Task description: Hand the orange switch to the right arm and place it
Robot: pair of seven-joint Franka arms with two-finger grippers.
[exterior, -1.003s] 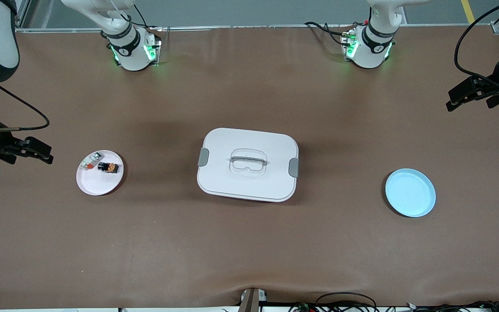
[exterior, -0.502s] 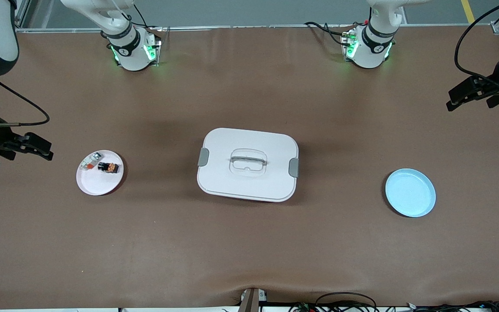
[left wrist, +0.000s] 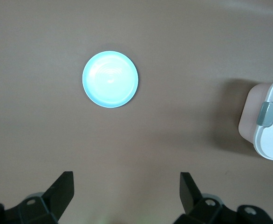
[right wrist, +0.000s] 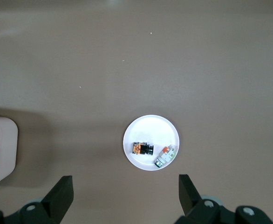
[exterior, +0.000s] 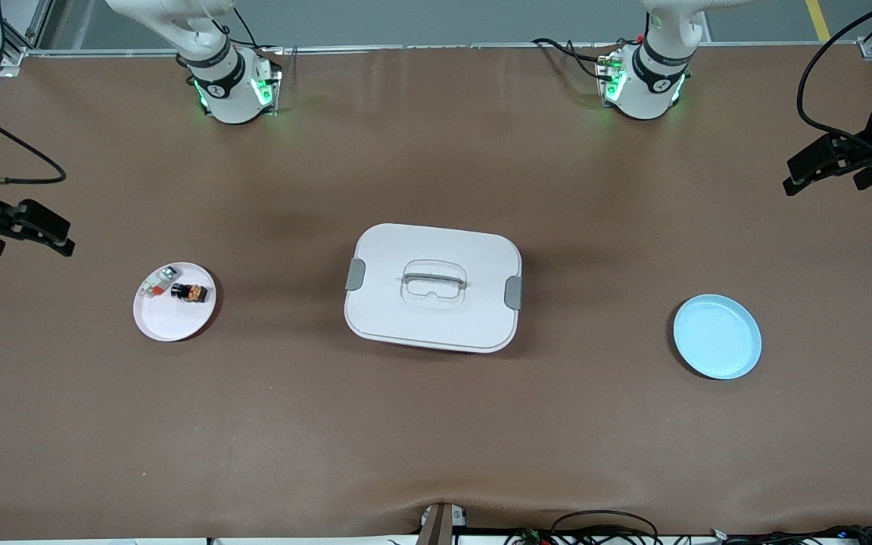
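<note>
We see the orange switch (exterior: pixel 189 292) lying on its side on a small white plate (exterior: pixel 167 322) toward the right arm's end of the brown counter (exterior: pixel 436 424). Just beside it on the same plate lies a white-grey part with a red-orange end (exterior: pixel 157 282), slightly farther from the front camera than the switch. In the right wrist view the orange switch (right wrist: pixel 141 149) and the white-grey part (right wrist: pixel 166 156) sit side by side, a small gap between them, on the white plate (right wrist: pixel 150 126).

The right claw (exterior: pixel 42 231) hangs in the air over the edge of the counter at the right arm's end, well apart from the white plate. We see its jaws spread wide in the right wrist view, with nothing between them; the right claw (right wrist: pixel 126 198) looks down on the plate from well above.

The left claw (exterior: pixel 822 168) hangs in the air over the counter's edge at the left arm's end. Its jaws also stand wide apart and hold nothing, as we see for the left claw (left wrist: pixel 127 196) in the left wrist view, which looks down on a light blue plate (left wrist: pixel 110 79). That light blue plate (exterior: pixel 717 337) rests on the counter toward the left arm's end, with nothing on it.

In the middle of the counter, between the two plates, sits a white lidded box (exterior: pixel 433 288) with a handle on top and grey clasps at both ends.
</note>
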